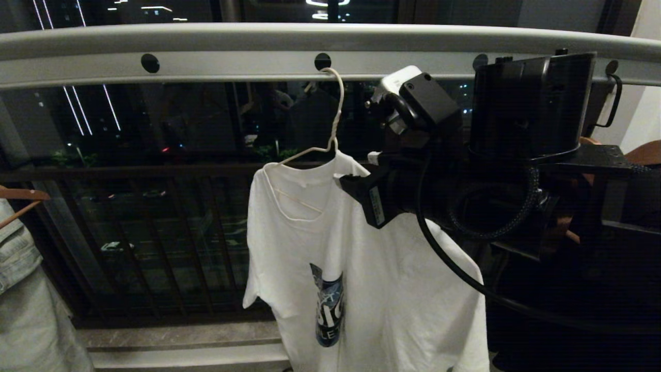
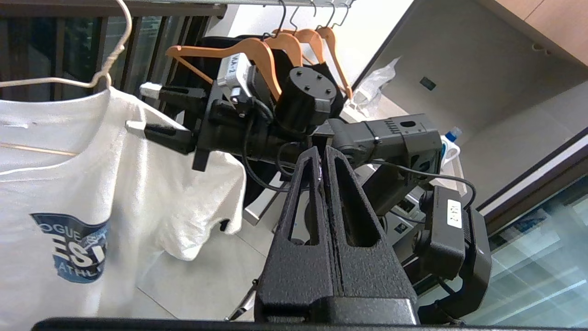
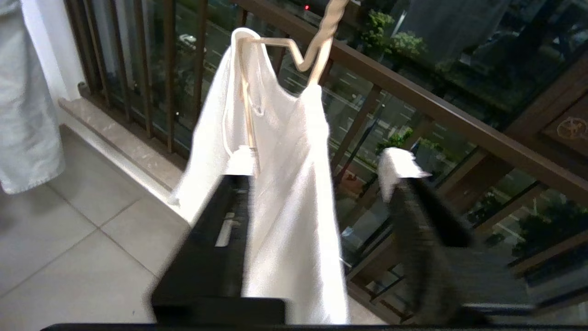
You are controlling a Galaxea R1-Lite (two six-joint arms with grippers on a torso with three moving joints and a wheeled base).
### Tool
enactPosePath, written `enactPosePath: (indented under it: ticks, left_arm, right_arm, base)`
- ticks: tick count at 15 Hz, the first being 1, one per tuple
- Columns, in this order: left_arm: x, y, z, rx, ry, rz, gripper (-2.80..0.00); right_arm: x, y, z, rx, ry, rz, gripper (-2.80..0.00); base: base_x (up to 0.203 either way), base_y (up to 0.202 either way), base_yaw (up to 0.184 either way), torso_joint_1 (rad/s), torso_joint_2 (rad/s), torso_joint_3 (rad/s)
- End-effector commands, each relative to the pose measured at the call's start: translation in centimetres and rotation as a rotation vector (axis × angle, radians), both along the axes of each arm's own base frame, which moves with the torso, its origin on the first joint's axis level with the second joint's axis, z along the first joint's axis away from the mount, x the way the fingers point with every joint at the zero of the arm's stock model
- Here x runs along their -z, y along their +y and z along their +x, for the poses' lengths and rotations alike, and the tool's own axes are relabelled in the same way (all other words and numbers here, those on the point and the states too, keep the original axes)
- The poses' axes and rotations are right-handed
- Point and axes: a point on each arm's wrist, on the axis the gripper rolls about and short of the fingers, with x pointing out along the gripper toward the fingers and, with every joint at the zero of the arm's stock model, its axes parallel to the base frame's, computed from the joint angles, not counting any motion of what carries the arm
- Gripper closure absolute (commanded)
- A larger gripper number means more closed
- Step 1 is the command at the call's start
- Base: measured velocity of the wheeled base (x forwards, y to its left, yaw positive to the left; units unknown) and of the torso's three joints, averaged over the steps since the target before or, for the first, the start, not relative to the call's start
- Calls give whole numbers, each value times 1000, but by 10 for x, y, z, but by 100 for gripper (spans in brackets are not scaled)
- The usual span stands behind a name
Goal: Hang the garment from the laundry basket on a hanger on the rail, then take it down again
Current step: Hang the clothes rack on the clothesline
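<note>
The white T-shirt garment with a dark blue chest print hangs on the thin white wire hanger, hooked into a hole of the pale grey rail. My right gripper is at the shirt's shoulder, open. In the right wrist view its white-tipped fingers stand wide apart on either side of the hanging garment, just under the hanger. The left wrist view shows the right gripper beside the garment. My left gripper is shut and empty, away from the shirt. The laundry basket is out of view.
Brown wooden hangers with a black garment hang behind my right arm. A pale denim garment hangs at the left on another wooden hanger. The dark balcony railing and a stone ledge run behind the shirt.
</note>
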Motion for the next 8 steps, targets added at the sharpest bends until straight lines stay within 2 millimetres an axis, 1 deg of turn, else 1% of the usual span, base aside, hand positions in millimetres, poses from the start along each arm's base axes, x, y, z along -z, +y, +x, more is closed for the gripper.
enactPosePath:
  ticks: [1, 5, 7, 8]
  left_arm:
    - [1, -1, 2, 3, 11, 3, 0]
    - [2, -2, 3, 5, 16, 6, 0]
    - [3, -3, 5, 5, 22, 11, 0]
    - [4, -3, 5, 6, 19, 15, 0]
  right_arm:
    - [-9, -9, -9, -1, -21, 18, -280]
    - [-31, -29, -27, 4, -69, 68, -280]
    - [-41, -43, -39, 33, -84, 82, -280]
    - [-44, -50, -46, 39, -85, 84, 0]
  base:
    - [0, 0, 0, 0, 0, 0]
    - [0, 0, 0, 0, 0, 0]
    - [0, 0, 0, 0, 0, 0]
    - [0, 0, 0, 0, 0, 0]
